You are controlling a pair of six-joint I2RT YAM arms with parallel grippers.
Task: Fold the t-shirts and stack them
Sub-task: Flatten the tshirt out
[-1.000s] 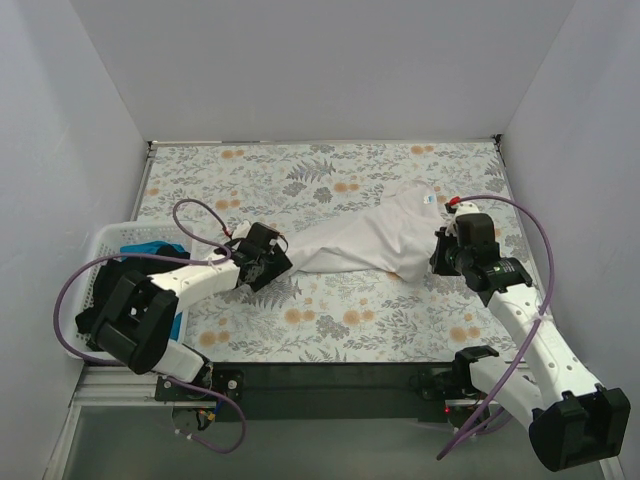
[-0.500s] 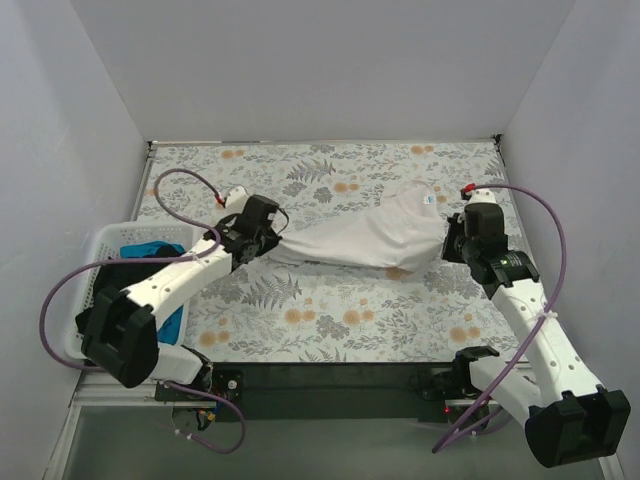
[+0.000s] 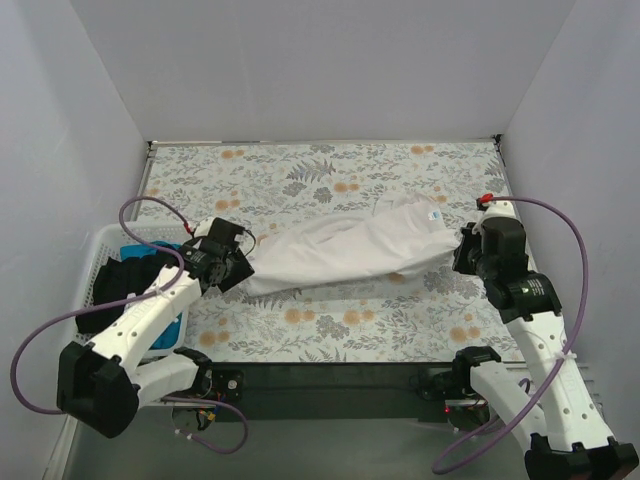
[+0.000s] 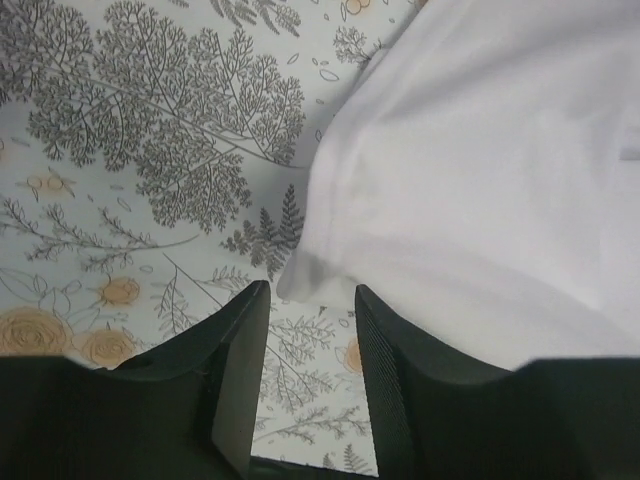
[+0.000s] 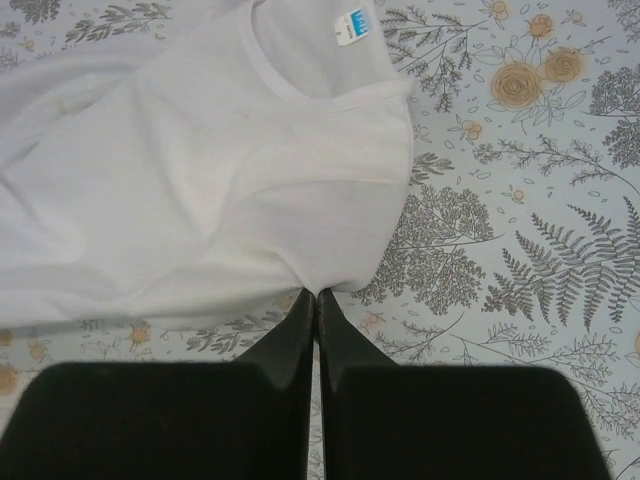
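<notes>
1. Between the two sets of fingers, the white t-shirt (image 3: 345, 255) lies stretched out on the floral tablecloth (image 3: 330, 170).
2. Now the right gripper (image 5: 317, 295): fingers pressed tight together, pinching the shirt's edge right at their tips.
3. And the left gripper (image 4: 308, 292): fingers parted, shirt corner just beyond the gap, not held.

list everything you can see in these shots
white t-shirt: 1, white, stretched across the middle of the tablecloth
black t-shirt: 1, black, in the basket
blue t-shirt: 1, bright blue, in the basket with the black one
basket: 1, white, left of the tablecloth
tablecloth: 1, grey and orange floral, under the white t-shirt
cables: 2, purple, looping at left and right
left gripper: 1, black, jaws apart at the shirt's left end
right gripper: 1, black, jaws shut on the shirt's right edge
</notes>
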